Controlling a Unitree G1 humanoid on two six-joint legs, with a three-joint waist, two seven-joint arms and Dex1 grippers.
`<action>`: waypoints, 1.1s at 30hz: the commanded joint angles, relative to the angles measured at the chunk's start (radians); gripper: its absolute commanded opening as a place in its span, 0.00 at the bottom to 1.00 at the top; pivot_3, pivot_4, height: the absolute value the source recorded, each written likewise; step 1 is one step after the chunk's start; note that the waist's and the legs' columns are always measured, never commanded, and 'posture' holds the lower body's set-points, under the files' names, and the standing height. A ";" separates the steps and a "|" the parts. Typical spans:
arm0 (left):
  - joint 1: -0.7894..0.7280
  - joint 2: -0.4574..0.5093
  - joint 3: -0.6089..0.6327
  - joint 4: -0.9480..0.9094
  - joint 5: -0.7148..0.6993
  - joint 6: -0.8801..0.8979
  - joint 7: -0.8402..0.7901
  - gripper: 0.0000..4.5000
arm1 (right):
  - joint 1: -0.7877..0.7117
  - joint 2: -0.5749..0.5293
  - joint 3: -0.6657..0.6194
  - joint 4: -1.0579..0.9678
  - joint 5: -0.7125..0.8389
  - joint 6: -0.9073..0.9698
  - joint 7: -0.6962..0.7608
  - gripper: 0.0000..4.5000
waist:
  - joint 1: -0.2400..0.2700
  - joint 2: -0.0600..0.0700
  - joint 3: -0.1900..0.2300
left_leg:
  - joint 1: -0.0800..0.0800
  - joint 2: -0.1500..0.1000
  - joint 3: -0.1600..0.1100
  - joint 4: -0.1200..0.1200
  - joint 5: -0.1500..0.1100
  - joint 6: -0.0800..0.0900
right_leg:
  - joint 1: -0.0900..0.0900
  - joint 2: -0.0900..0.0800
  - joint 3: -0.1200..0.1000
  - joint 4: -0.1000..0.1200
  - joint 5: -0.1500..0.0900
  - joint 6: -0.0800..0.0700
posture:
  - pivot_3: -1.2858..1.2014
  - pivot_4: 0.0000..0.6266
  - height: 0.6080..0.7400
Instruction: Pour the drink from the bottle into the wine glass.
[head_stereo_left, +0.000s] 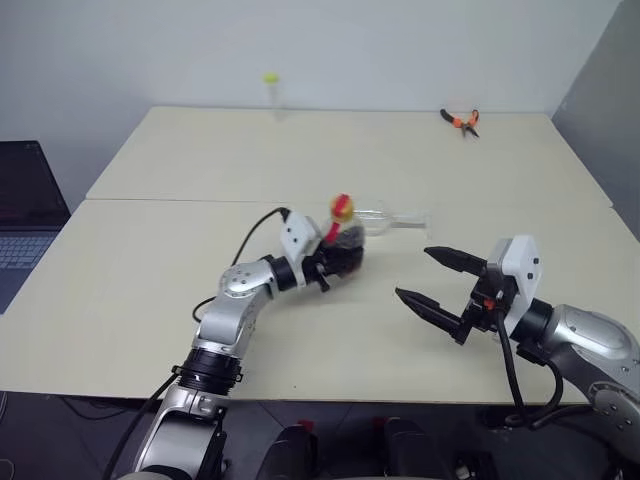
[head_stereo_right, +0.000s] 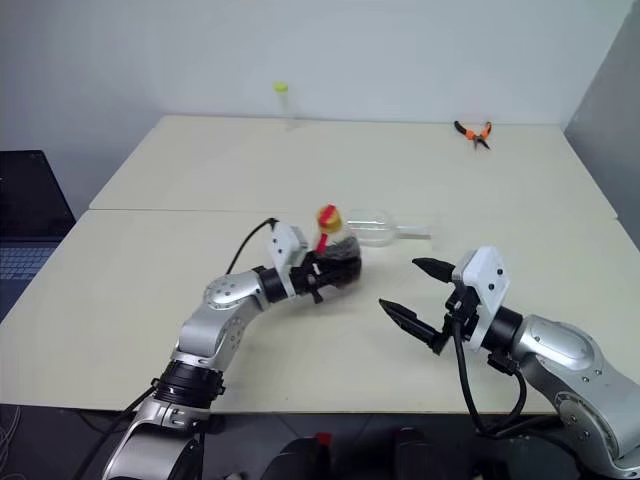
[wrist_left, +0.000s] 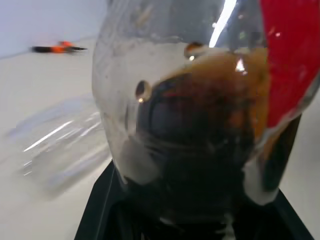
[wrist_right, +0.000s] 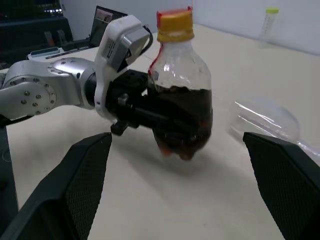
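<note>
While the left gripper (head_stereo_left: 335, 262) had its jaws clamped around the lower body of the bottle (wrist_right: 180, 100), the bottle stood upright, raised off the desk (head_stereo_left: 140, 290), yellow cap on, drink (wrist_right: 182, 117) filling its lower half. Right gripper (head_stereo_left: 432, 282) hung near it with jaws spread wide, holding nothing. Wine glass (head_stereo_right: 385, 227) lay on its side on the desk just behind the bottle. Orange pliers (head_stereo_left: 461, 121) and a thin tube (head_stereo_left: 272, 95) sat at the far edge.
</note>
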 joint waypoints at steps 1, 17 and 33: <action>-0.016 0.007 -0.055 -0.038 0.019 0.016 -0.040 0.33 | -0.078 -0.007 -0.003 -0.073 0.057 0.063 -0.085 1.00 | -0.001 0.000 0.000 | 0.000 0.000 0.000 0.000 0.000 0.000 | 0.000 0.000 0.000 0.000 0.000 0.000 | 0.52 0.24 1.00; -0.038 -0.003 -0.117 0.028 0.088 -0.050 -0.097 0.26 | -0.262 0.112 0.135 0.021 0.014 0.122 -0.215 1.00 | 0.004 0.000 0.000 | -0.001 -0.001 0.000 0.001 0.000 0.000 | 0.000 0.000 0.000 -0.001 0.000 0.000 | 0.52 0.24 1.00; -0.023 -0.006 -0.120 0.005 0.100 -0.051 -0.091 0.23 | -0.285 0.174 0.167 0.099 -0.038 0.107 -0.203 0.32 | 0.004 0.001 0.000 | -0.001 -0.001 0.000 0.001 0.000 0.000 | 0.000 0.000 -0.001 -0.001 0.000 0.000 | 0.52 0.24 1.00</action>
